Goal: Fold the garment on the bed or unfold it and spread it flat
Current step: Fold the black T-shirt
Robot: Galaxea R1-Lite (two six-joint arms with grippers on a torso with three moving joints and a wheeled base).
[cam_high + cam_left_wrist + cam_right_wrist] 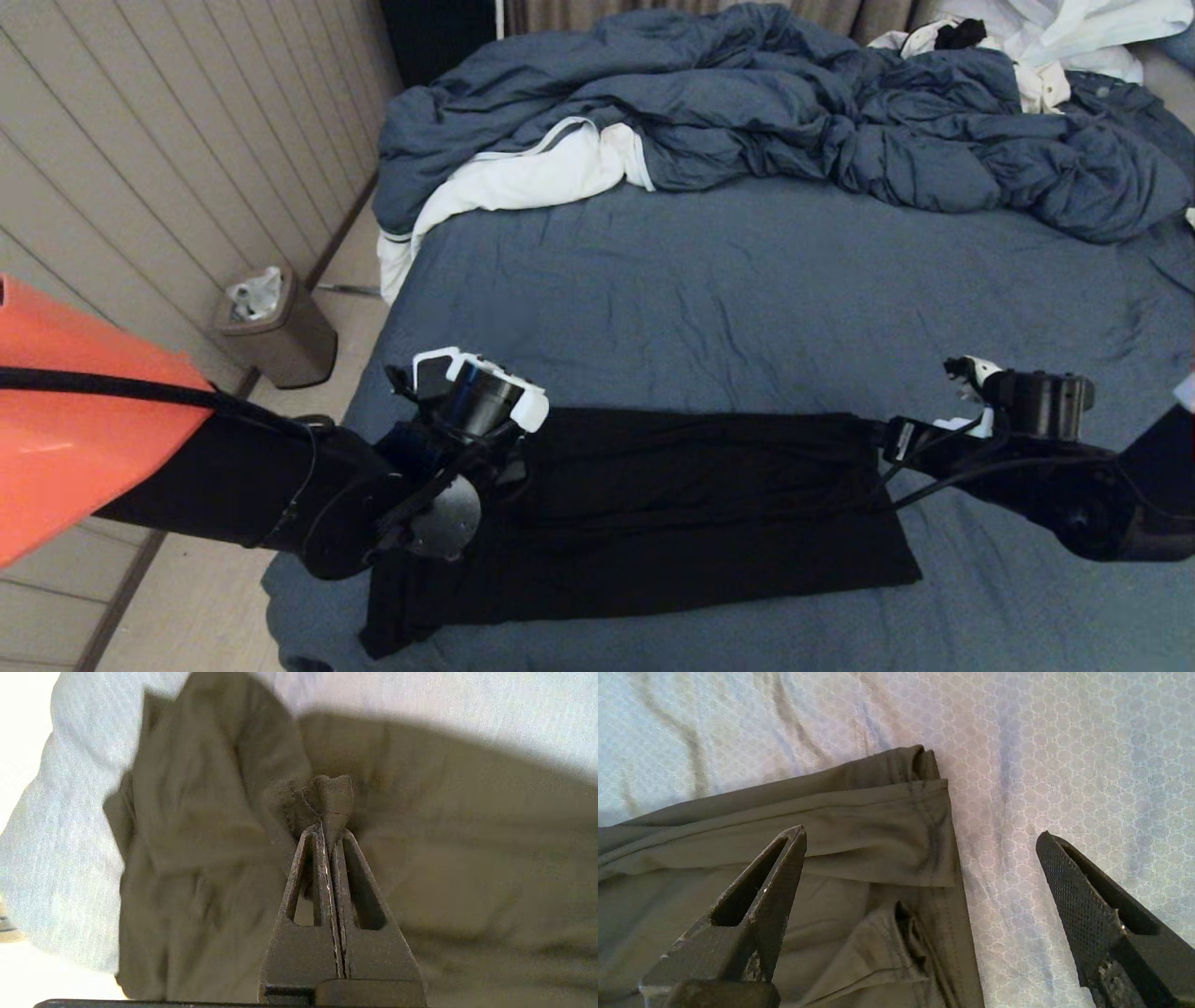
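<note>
Garment [691, 509] lies in a long black band across the near part of the bed [747, 289], spread side to side between the two arms; no print shows on the upturned face.

Head view: left gripper [509, 471] sits over the band's left end, close to the bed's left edge, its fingers hidden under the wrist housing. The cloth at that end is bunched, with a tail running down toward the near corner. Right gripper [885, 439] is at the band's right end, by the far corner of the hem; its fingers are hard to make out from here. Duvet [794, 112] is heaped along the far side of the bed, well apart from the shirt, with a white cloth [523, 177] poking from under its left end. A bin [275, 327] stands on the floor by the wall, left of the bed.

Left wrist view: left gripper [332, 833] has its jaws pressed together on a small pinch of garment [210, 826], a tuft standing up past the tips. Bed sheet [420, 700] shows beyond the cloth.

Right wrist view: right gripper [920, 837] has its jaws spread wide, holding nothing. One finger [770, 891] is over the garment [878, 835], the other over bare bed [1064, 742], straddling the stitched hem edge and a folded corner.
</note>
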